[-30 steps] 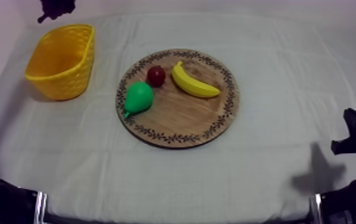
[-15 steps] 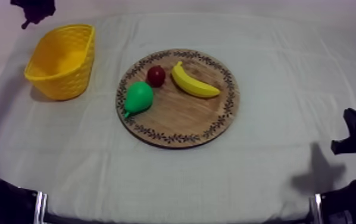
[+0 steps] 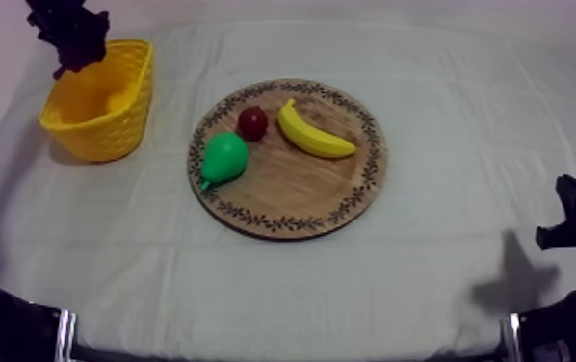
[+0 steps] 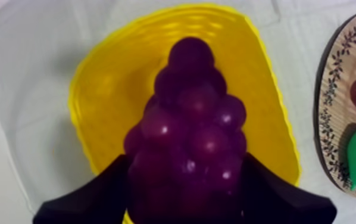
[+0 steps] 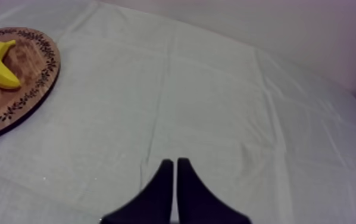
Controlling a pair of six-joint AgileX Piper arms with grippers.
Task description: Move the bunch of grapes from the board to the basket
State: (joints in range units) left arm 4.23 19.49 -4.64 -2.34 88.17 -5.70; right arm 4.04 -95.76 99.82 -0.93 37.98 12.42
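Above the cloth point(image 3: 446, 144), grapes point(image 3: 72, 34) have moved over the basket point(image 3: 109, 125).

A robot lab bench: cloth-draped table point(image 3: 465, 135), toy banana point(image 3: 316, 133).

Clamping the bunch of grapes point(image 4: 192, 119) in the left gripper point(image 4: 185, 184), raised at far left; right gripper point(image 5: 174, 164) above the table, fingers together.

No lettering, number or brand is readable; the wooden board point(image 3: 292, 188) bears only a leaf-patterned rim.
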